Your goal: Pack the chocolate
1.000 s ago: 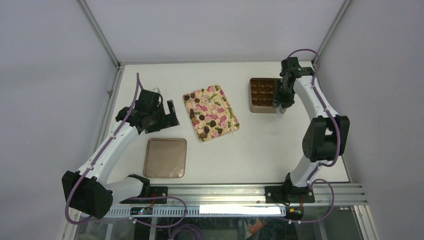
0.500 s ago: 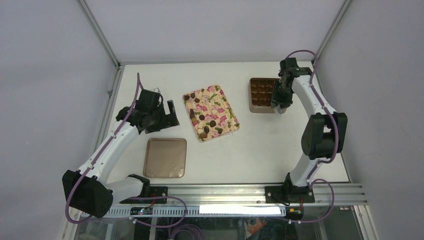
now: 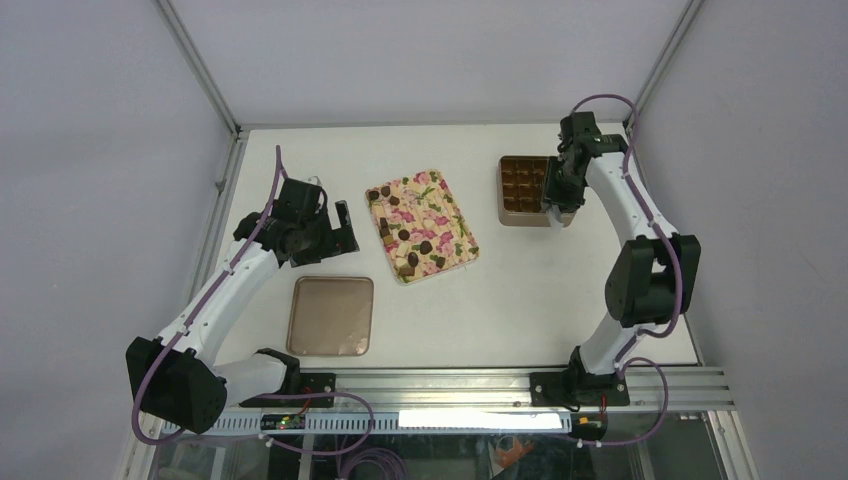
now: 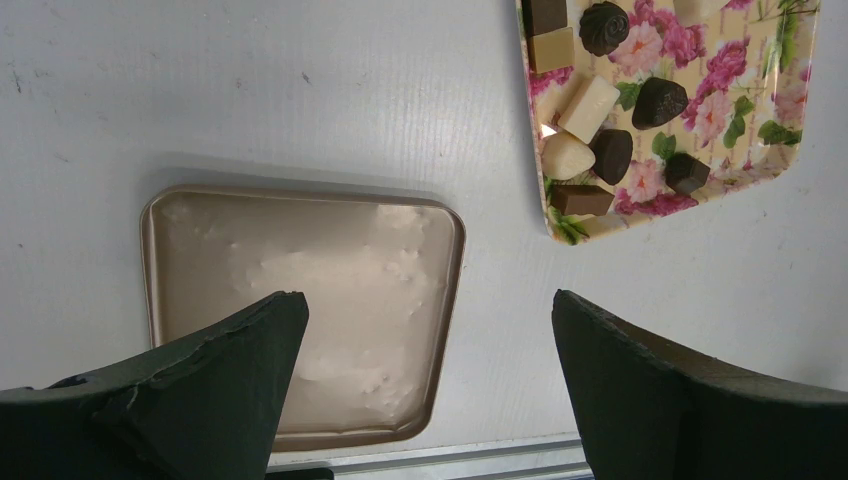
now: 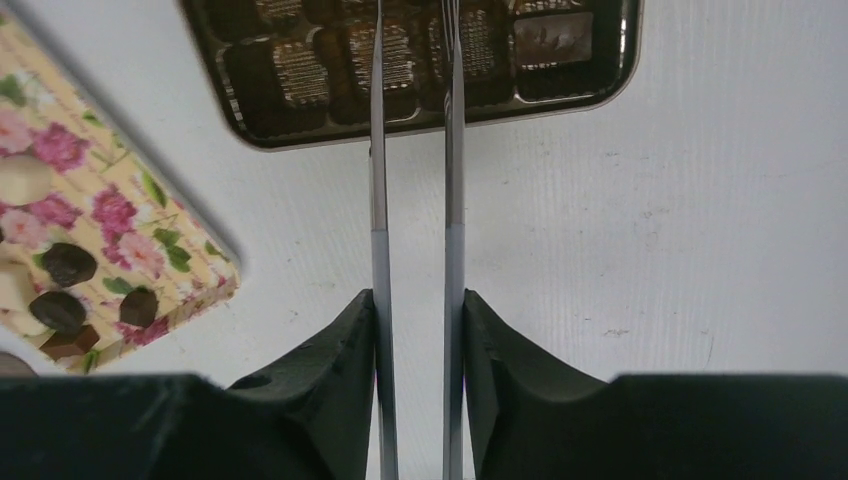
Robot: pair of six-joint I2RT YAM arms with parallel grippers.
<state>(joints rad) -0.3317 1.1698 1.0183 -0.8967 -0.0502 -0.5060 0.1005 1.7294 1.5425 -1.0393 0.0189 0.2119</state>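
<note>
Placing seems in hand: the jaws of the right gripper (image 3: 554,208) hang narrow-set over the box (image 3: 504,192) at 1 o'clock, grip untellable, the left gripper (image 4: 430,305) gapes empty, and the next move calls for fetching chocolate (image 3: 413,246) off the central tray (image 3: 452,214).

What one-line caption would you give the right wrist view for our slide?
Right gripper reaches its thin blades over the gridded box; chocolates wait on the floral tray at left.
</note>
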